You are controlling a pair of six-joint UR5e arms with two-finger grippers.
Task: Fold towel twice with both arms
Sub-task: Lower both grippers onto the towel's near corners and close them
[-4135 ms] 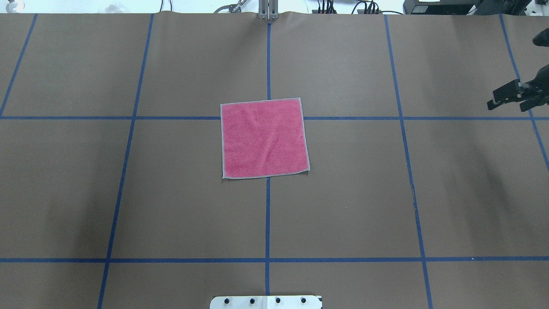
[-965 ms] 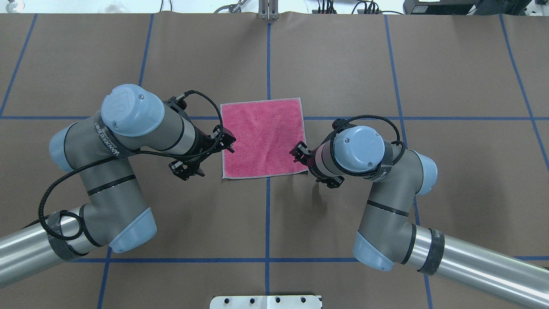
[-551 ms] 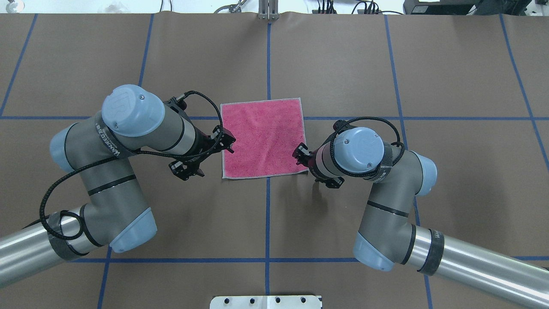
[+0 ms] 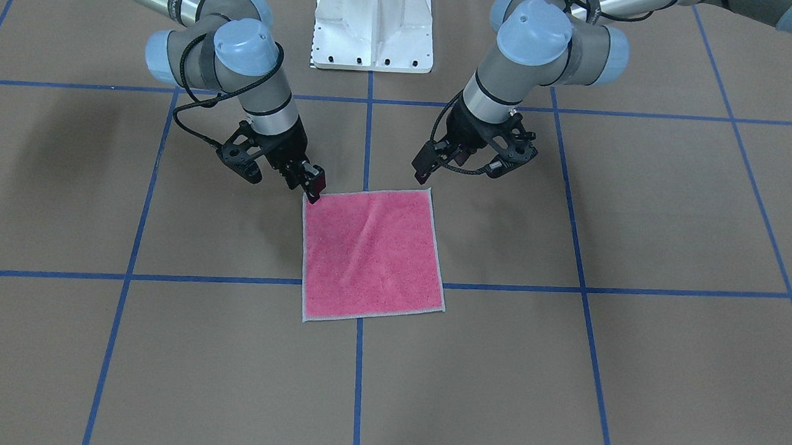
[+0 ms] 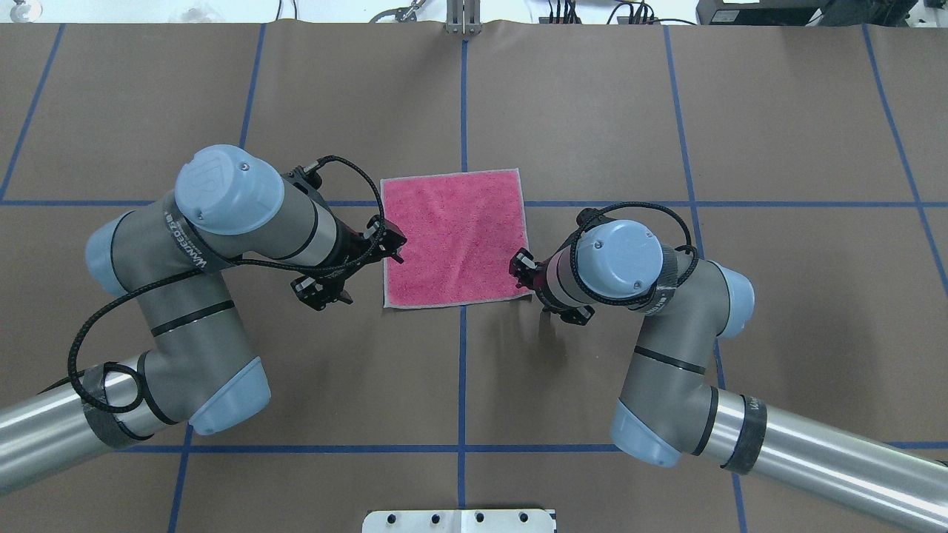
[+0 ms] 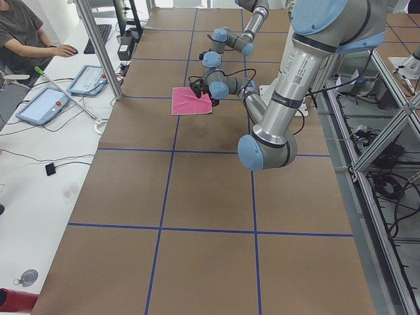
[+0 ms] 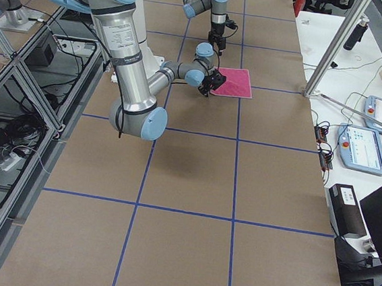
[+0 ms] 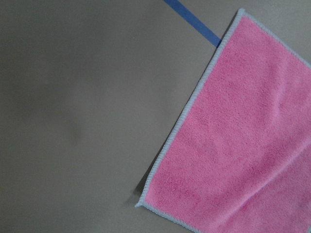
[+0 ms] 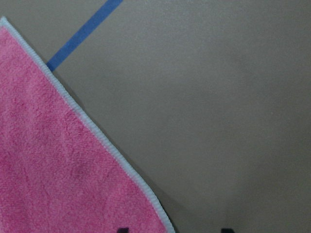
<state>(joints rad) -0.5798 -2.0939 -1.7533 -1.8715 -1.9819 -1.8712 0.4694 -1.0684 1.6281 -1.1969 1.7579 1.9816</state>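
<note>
The brown table (image 5: 666, 333) is flat and smooth, with no loose cover that a finger scraping down could snag together with the cloth. The left arm (image 5: 185, 296) and the right arm (image 5: 666, 355) must lift evenly, or the first fold probably lands skewed. The towel (image 5: 455, 237) lies flat, pink face up, at the table's centre between both tools. The left gripper (image 5: 359, 274) stands wide open just beside the near left corner, so closing there would likely pinch nothing. The right gripper (image 4: 280, 180), also spread, straddles the near right corner, and its inner tip could push the thin edging (image 9: 97, 131) into a wrinkle instead of catching it.
</note>
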